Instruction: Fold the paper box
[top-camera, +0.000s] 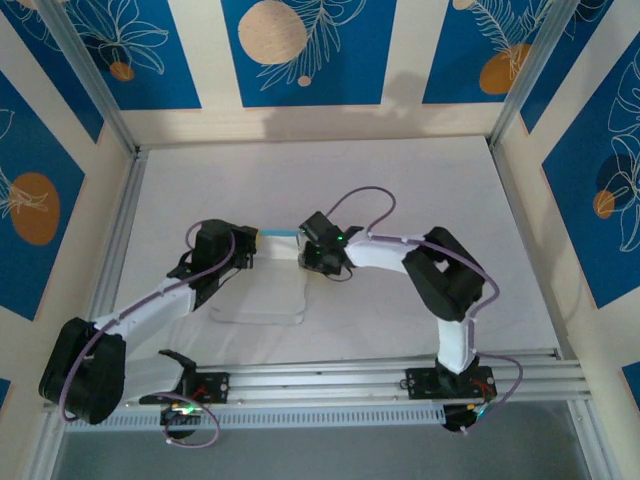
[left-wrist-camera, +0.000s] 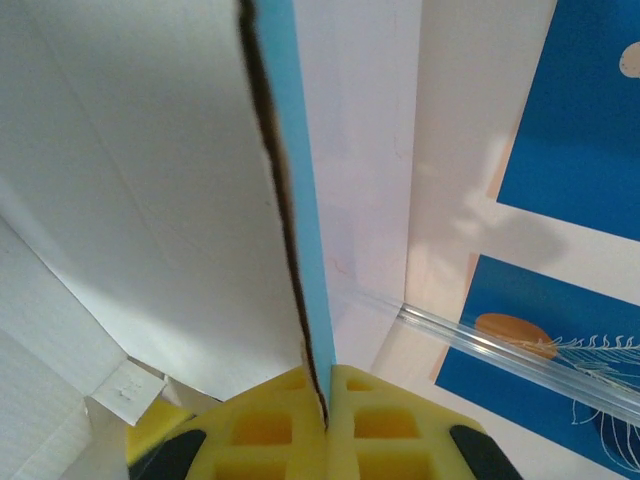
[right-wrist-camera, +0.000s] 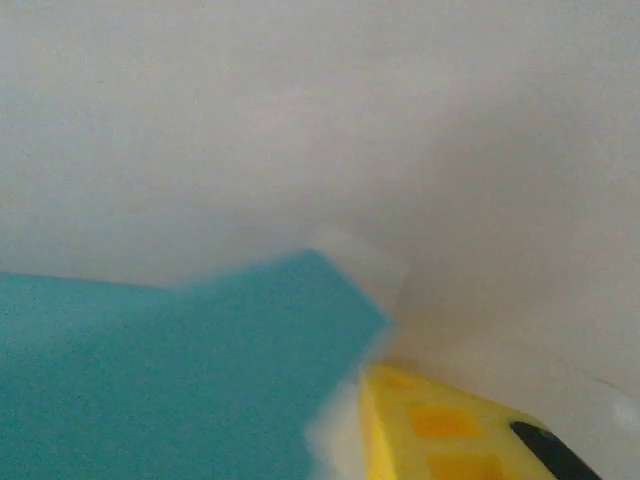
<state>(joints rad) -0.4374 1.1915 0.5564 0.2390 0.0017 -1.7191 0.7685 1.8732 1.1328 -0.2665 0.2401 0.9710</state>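
The paper box (top-camera: 266, 290) is seen from above at the middle of the white bench (top-camera: 400, 180), between the two arms. It is not closed up into a box. Part of the card lies flat and white on the bench toward the arm bases. Along its far edge a narrow light-blue strip is raised between the two wrists.

In the left wrist view the card (left-wrist-camera: 150, 200) is seen edge on. Its white face is turned to the left and its light-blue face to the right. The left fingers (left-wrist-camera: 345, 400) are pressed together on the lower edge of this panel, with the card clamped between the yellow pads.

From above, the left arm is stretched from the near left corner toward the centre, and the left fingers (top-camera: 248, 250) are pointed right at the card's left end. The right arm is bent at the elbow and reaches back to the left, so that the right fingers (top-camera: 306, 254) are met at the card's right end.

The right wrist view is blurred. A light-blue flap (right-wrist-camera: 170, 380) is shown at lower left, and one yellow pad of the right fingers (right-wrist-camera: 440, 430) is just beside its corner. Whether these fingers are closed on the card cannot be told.
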